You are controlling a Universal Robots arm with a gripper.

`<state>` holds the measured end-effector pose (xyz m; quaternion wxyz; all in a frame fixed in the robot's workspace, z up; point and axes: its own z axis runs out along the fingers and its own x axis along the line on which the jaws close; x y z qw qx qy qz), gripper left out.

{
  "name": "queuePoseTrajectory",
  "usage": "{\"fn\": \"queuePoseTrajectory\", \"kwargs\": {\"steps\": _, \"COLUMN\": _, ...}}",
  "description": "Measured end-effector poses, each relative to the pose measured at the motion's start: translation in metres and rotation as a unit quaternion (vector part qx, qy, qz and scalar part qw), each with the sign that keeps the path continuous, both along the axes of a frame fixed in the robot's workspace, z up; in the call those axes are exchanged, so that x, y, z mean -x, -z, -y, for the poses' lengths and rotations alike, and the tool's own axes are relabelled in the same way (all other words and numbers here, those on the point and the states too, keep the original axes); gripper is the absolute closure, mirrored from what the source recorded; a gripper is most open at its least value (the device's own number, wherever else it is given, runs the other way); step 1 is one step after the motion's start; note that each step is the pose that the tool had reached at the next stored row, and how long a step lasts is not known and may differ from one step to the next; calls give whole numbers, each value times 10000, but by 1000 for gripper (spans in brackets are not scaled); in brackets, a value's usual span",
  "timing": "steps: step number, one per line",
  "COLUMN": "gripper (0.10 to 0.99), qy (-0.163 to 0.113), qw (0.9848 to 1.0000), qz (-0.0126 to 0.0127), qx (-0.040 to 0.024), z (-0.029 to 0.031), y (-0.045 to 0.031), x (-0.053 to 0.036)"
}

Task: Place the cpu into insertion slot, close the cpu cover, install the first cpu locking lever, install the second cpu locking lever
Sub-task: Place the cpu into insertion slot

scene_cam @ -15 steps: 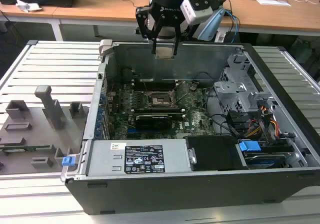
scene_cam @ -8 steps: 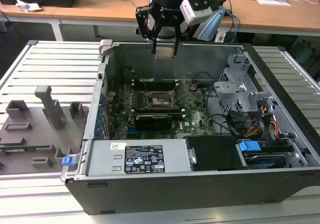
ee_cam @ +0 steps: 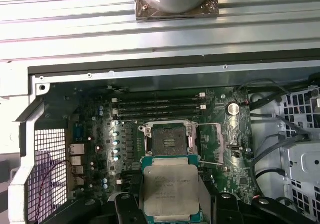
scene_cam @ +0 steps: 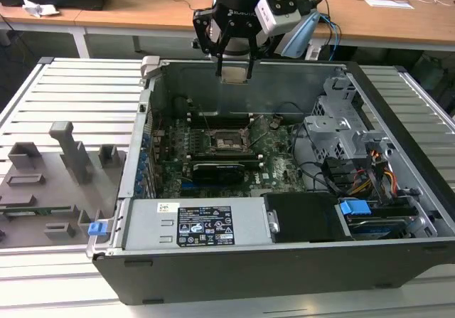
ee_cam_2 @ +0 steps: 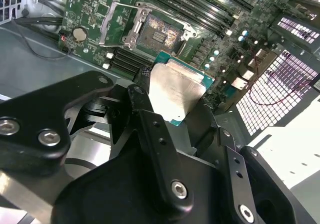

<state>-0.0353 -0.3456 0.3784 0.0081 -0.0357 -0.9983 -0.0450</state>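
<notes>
My gripper (scene_cam: pixel 234 67) hangs over the far wall of the open computer case (scene_cam: pixel 142 183) and is shut on the cpu (scene_cam: pixel 234 77). In both wrist views the cpu (ee_cam_2: pixel 176 89) (ee_cam: pixel 170 188) is a silver-topped square on a green base, clamped between the black fingers (ee_cam_2: pixel 143 108). Below it the insertion slot (ee_cam: pixel 167 139) (ee_cam_2: pixel 160 33) (scene_cam: pixel 227 140) lies bare on the green motherboard. The cpu cover (ee_cam_2: pixel 116 22) (ee_cam: pixel 210 143) stands swung open beside the slot, with thin wire levers raised near it. The cpu is well above the slot and apart from it.
A long black card (scene_cam: pixel 224 170) lies in front of the slot, and memory slots (ee_cam: pixel 160 106) run behind it. A grey power supply (scene_cam: pixel 192 222) fills the case's front; a drive cage (scene_cam: pixel 341 129) with cables (scene_cam: pixel 377 179) sits at the exterior view's right. Grey fixtures (scene_cam: pixel 64 161) stand outside at the left.
</notes>
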Motion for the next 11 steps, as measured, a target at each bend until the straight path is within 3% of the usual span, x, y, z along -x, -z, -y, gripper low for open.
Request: {"fn": "queuePoseTrajectory", "kwargs": {"steps": 11, "gripper": 557, "qy": 101, "qw": 9999, "qz": 0, "qx": 0, "z": 0, "y": 0, "x": 1}}
